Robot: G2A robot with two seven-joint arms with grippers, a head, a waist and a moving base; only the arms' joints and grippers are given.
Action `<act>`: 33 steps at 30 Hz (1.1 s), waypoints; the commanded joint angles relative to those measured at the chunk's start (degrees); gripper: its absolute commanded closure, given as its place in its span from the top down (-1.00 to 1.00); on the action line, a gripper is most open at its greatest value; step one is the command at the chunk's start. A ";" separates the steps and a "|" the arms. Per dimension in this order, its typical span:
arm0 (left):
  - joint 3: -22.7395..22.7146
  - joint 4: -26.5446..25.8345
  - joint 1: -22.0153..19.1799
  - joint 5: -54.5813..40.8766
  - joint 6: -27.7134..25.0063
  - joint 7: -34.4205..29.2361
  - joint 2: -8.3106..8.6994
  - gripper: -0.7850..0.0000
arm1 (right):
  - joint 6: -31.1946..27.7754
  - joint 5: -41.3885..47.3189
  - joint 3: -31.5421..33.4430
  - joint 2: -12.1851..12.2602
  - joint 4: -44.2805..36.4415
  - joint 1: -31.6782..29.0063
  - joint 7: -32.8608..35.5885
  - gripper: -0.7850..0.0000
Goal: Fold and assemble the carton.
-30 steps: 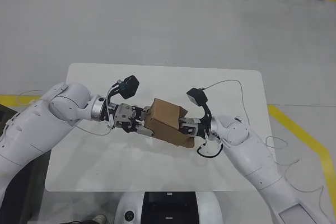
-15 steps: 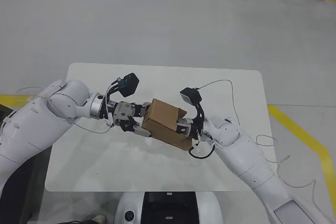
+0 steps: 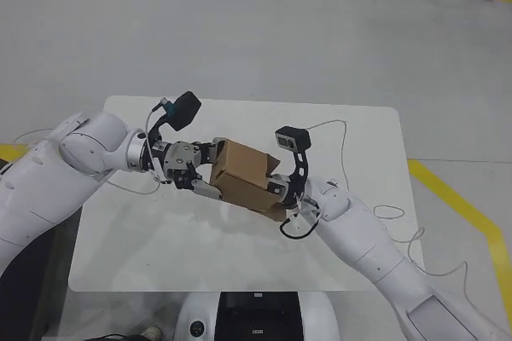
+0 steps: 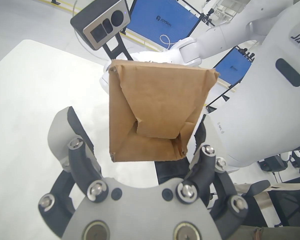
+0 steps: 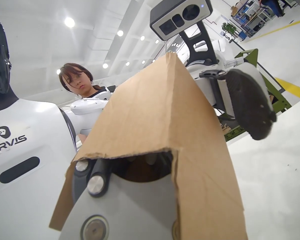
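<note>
The carton (image 3: 246, 175) hangs above the table (image 3: 350, 136), well apart from its edges. Left claw (image 3: 206, 172) gapes around one carton end — right claw (image 3: 282, 189) at the other, grip unclear.

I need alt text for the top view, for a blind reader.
A brown carton is above a white table. The left gripper is open around one end; the right gripper is at the other end.

i see a white table (image 3: 154, 247), yellow floor tape (image 3: 456, 198) past its right edge, blue partition panels (image 4: 162, 18) and a green frame (image 5: 255, 58) in the room behind.
</note>
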 commanded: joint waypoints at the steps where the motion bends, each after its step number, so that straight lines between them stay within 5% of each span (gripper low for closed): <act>1: -0.88 0.03 0.01 -1.36 0.00 0.00 0.29 1.00 | -0.01 0.65 0.16 -0.07 0.28 0.25 -0.01 -1.00; 14: -9.08 3.56 4.22 -4.62 0.92 1.72 2.52 1.00 | 0.36 4.05 0.80 1.56 -3.74 -1.80 0.37 -1.00; 33: -10.08 -0.24 6.36 7.04 4.04 3.17 0.21 1.00 | 0.65 5.96 -3.11 1.55 -3.09 0.28 0.65 -1.00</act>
